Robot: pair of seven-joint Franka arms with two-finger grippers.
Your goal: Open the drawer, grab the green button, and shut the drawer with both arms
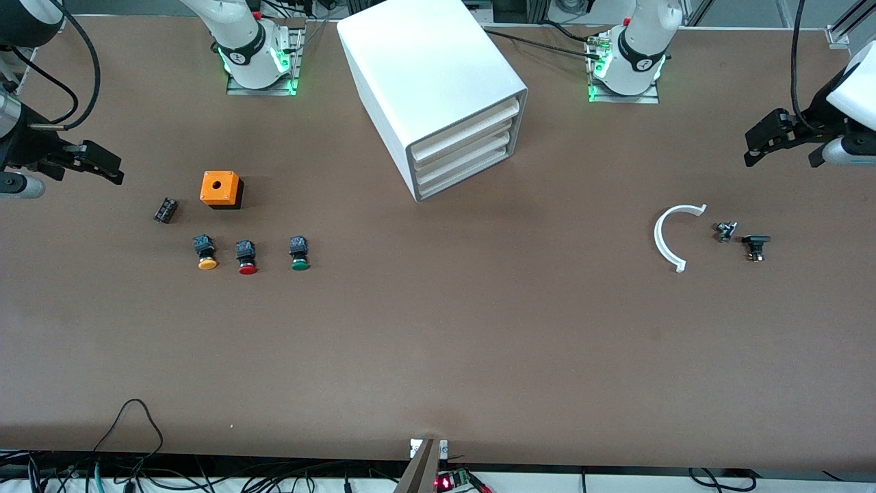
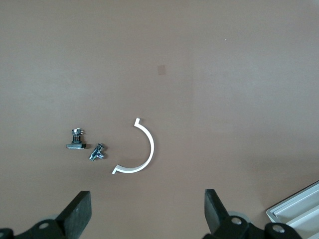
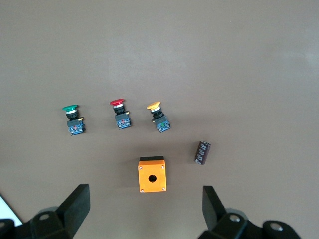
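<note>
Drawer (image 1: 472, 173) shut, lowest of three in the cabinet (image 1: 431, 82). Green button (image 1: 299, 253) lies on the table with the red button (image 1: 246, 257) and yellow button (image 1: 206, 252), toward the right arm's end.

Left gripper (image 1: 780, 140) hangs released over its table end; right gripper (image 1: 92, 163) likewise.

Button likely light, rigid; cap slick, so pinch the blocky body. Drawer probably slides easily; hook its front lip.

The cabinet (image 1: 438, 96) sits by the table's (image 1: 438, 342) base edge, three buttons (image 1: 248, 257) in a row toward the right arm's end, a box (image 1: 220, 189) beside them.
</note>
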